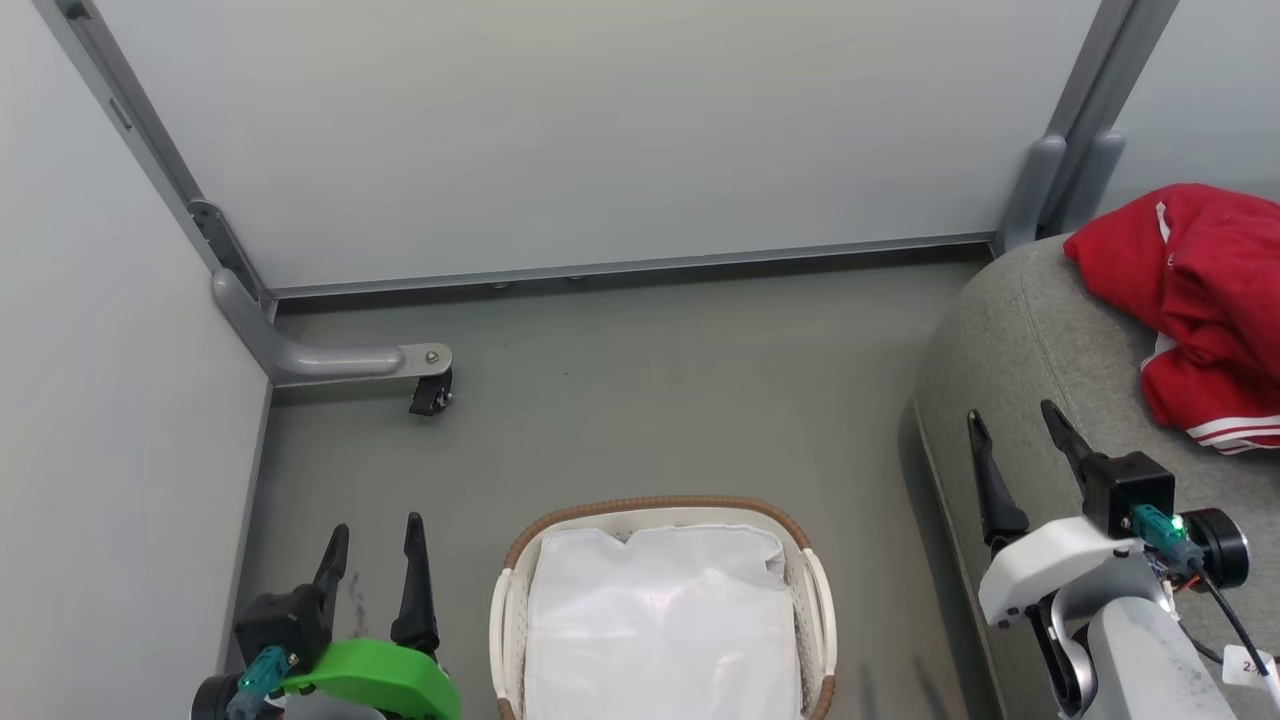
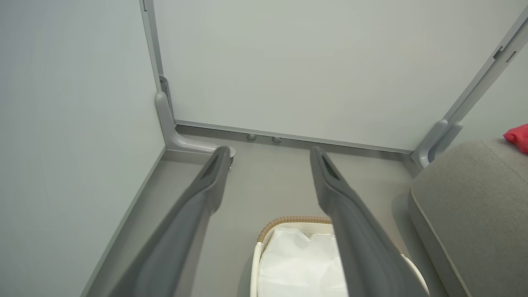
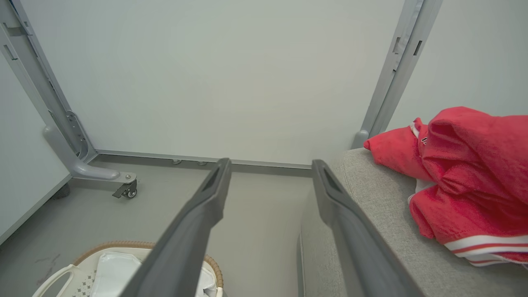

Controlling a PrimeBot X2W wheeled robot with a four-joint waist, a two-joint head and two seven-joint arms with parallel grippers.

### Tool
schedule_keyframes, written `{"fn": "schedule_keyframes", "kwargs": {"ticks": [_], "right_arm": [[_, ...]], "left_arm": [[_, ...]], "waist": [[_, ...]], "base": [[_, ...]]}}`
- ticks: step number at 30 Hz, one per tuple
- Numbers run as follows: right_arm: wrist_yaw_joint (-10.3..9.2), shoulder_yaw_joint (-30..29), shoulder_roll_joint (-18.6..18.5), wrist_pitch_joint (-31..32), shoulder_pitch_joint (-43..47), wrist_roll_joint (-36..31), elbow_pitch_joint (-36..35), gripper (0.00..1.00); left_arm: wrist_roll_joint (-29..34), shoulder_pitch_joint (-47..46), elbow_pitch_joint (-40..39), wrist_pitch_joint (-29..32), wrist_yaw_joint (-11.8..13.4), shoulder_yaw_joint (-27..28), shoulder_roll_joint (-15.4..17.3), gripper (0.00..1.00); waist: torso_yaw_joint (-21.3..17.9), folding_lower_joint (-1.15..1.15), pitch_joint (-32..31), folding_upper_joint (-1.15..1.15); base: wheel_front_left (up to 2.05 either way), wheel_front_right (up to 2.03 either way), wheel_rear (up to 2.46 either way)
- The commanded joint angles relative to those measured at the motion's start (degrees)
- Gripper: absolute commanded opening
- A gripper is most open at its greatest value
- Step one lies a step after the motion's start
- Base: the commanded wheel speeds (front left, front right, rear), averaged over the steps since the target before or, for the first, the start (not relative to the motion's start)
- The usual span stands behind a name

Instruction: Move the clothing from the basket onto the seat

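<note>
The red clothing point(image 1: 1205, 300) lies bunched on the grey seat point(image 1: 1010, 340) at the right, its white-striped hem toward me; it also shows as red clothing point(image 3: 466, 177) on the seat point(image 3: 371, 198) in the right wrist view. The white basket point(image 1: 510, 600) with brown rim stands on the floor at bottom centre, showing just its white cloth lining point(image 1: 660, 620). My left gripper point(image 1: 375, 545) is open beside the basket's left side, holding nothing. My right gripper point(image 1: 1010, 425) is open over the seat's left side, left of the clothing and apart from it.
Pale partition panels close off the back and left. A grey panel foot with a black caster point(image 1: 430, 393) juts onto the grey floor point(image 1: 680, 400) at the left. Open floor lies between the basket, the panels and the seat.
</note>
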Motion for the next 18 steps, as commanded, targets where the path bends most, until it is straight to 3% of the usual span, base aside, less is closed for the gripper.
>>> {"fn": "schedule_keyframes", "kwargs": {"ticks": [1, 18], "right_arm": [[-0.08, 0.69, -0.19, 0.0, 1.61, 1.42, -0.69, 1.0], [-0.08, 2.52, -0.18, 0.0, 6.3, 6.48, -3.2, 1.0]], "left_arm": [[-0.79, 0.95, 0.1, -0.02, -0.18, -0.18, 0.05, 1.0], [-0.72, 1.13, 0.62, -0.02, 0.16, -0.39, 0.05, 1.0]], "waist": [[0.72, 0.0, -0.96, 0.0], [-0.02, 0.0, -1.73, 0.0]], "base": [[0.0, 0.0, 0.0], [0.0, 0.0, 0.0]]}}
